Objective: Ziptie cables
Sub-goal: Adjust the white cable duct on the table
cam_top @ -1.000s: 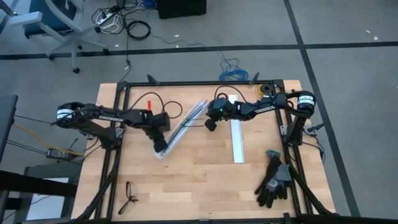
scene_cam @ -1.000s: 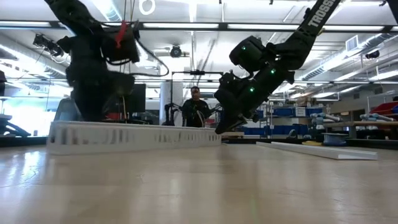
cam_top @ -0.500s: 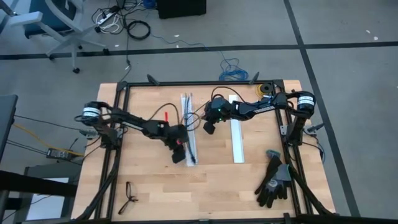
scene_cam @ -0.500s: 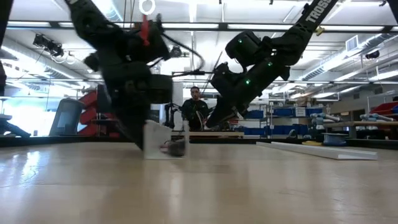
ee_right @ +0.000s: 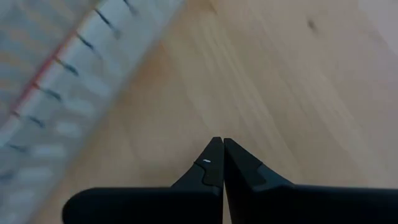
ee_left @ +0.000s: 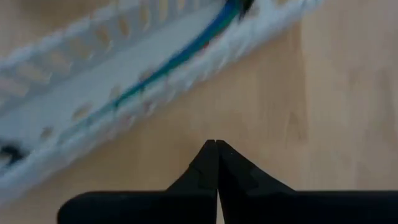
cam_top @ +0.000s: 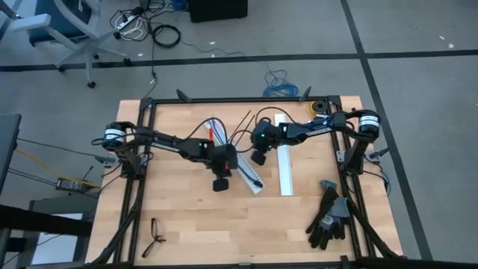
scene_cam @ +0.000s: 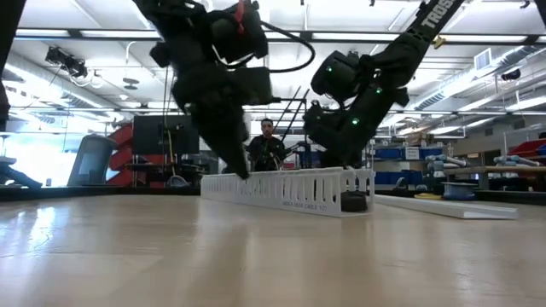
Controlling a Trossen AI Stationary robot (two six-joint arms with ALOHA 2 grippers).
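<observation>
A long white slotted channel [cam_top: 236, 155] lies slantwise on the wooden table. The cables run inside it, blue and green [ee_left: 186, 53] and red [ee_right: 37, 81], and their dark sheath [scene_cam: 354, 202] sits at the channel's near end. My left gripper [cam_top: 236, 163] is shut and points down beside the channel's left wall [ee_left: 155, 99]; its tip [ee_left: 216, 144] is over bare wood. My right gripper [cam_top: 252, 149] is shut too, and hovers over wood [ee_right: 222, 142] on the channel's right side, apart from it. My left gripper stands with its shut fingertips [scene_cam: 243, 173] close to the channel's left wall. The left wrist view shows a strip of bare wood between tip and wall, so I cannot tell whether they touch.
A second white channel [cam_top: 284, 161] lies straight to the right of the first. Thin black strips [cam_top: 243, 125] stick up from around the first channel's middle. Black gloves [cam_top: 328, 217] lie at the near right and a small dark object [cam_top: 155, 235] at the near left. A person [scene_cam: 269, 141] stands beyond the table.
My left gripper has swept toward the table's right edge, rolling as it went. The channel with the cables has swung about its middle: its near end has gone from pointing near-left, through straight, to near-right. My right gripper has tipped a little where it is.
</observation>
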